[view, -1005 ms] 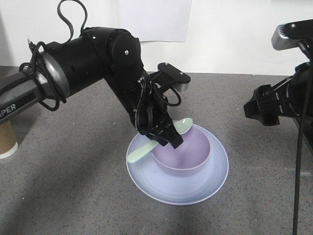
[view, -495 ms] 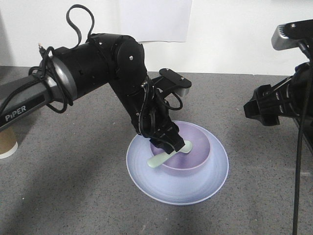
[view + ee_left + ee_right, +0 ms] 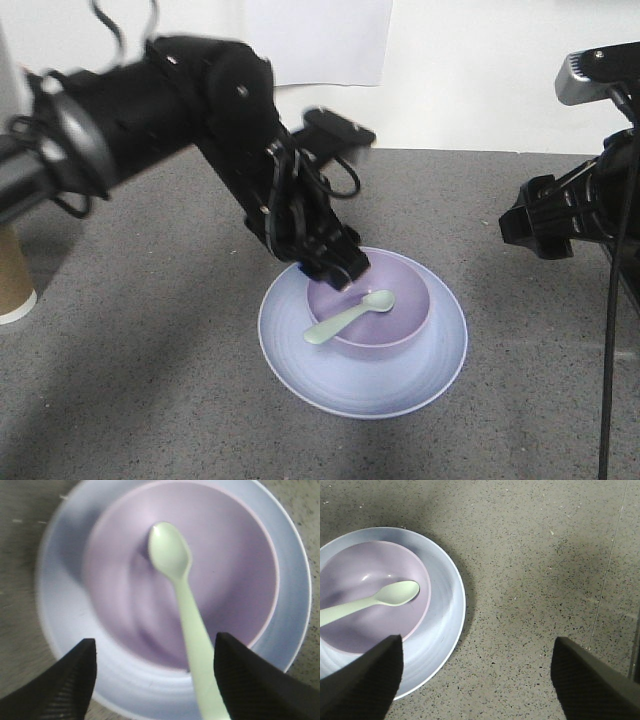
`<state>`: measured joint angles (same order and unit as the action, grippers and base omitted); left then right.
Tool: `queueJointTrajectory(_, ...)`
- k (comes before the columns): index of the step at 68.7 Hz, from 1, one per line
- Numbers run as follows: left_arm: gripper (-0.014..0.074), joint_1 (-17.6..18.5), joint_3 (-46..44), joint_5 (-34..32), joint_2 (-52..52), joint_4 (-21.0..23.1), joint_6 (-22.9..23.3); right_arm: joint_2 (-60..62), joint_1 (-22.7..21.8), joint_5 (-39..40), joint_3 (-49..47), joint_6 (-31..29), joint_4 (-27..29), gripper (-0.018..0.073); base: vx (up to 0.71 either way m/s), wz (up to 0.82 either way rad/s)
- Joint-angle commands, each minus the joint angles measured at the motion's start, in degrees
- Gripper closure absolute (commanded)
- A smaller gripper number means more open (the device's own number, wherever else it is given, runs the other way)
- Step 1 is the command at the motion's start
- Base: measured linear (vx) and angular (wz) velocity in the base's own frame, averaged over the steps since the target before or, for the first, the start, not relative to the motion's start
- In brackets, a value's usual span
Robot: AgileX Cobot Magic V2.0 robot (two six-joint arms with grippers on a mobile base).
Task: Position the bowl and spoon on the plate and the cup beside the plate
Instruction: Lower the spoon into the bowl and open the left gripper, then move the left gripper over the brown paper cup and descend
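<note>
The pale blue plate (image 3: 362,390) lies on the grey table with the lavender bowl (image 3: 405,290) standing on it. The mint-green spoon (image 3: 350,316) rests in the bowl, scoop inside and handle sticking out over the near-left rim. My left gripper (image 3: 335,268) hovers just above the bowl's back-left rim, open and empty. In the left wrist view the spoon (image 3: 187,605) lies free between the spread fingers (image 3: 65,680). The brown paper cup (image 3: 12,275) stands at the far left edge. My right gripper (image 3: 477,680) is open over bare table right of the plate (image 3: 445,605).
The right arm (image 3: 560,215) hangs over the table's right side with a cable running down the right edge. A white wall closes off the back of the table.
The left gripper has opened and let go of the spoon, which now lies in the bowl. The left arm has lifted and drawn back to the left. The right arm is still.
</note>
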<state>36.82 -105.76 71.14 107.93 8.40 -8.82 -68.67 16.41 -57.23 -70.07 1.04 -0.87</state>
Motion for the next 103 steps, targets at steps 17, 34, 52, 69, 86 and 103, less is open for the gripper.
queueJointTrajectory(17, 0.0111, -12.5, -1.8, 0.6, -16.4, -12.8, 12.0, 1.4, -0.2, 2.6, -1.3, -0.1, -0.2, -0.0034, 0.0, 0.0)
queueJointTrajectory(34, 0.0111, -27.1, -1.7, 0.6, -20.8, -13.8, 13.1, 1.4, -0.2, 3.0, -1.3, -0.1, -0.2, -0.0034, 0.0, 0.0)
queueJointTrajectory(52, 0.0111, -37.8, 2.4, 0.6, -21.0, -13.8, 12.8, 1.4, -0.2, 3.0, -1.3, -0.1, -0.2, -0.0034, 0.0, 0.0)
queueJointTrajectory(69, 0.0111, -45.2, 9.3, 0.2, -21.0, -13.8, 13.3, 1.4, -0.2, 3.0, -1.3, -0.2, -0.4, -0.0034, 0.0, 0.0)
queueJointTrajectory(86, 0.0111, -48.1, 9.8, -0.3, -20.5, -13.6, 14.2, 1.4, -0.2, 3.3, -1.3, -0.2, -0.4, -0.0034, 0.0, 0.0)
queueJointTrajectory(103, 0.0111, -48.2, 9.8, 0.6, -18.0, -13.6, 14.0, 1.4, -0.2, 3.5, -1.3, -0.2, -0.5, -0.0034, 0.0, 0.0)
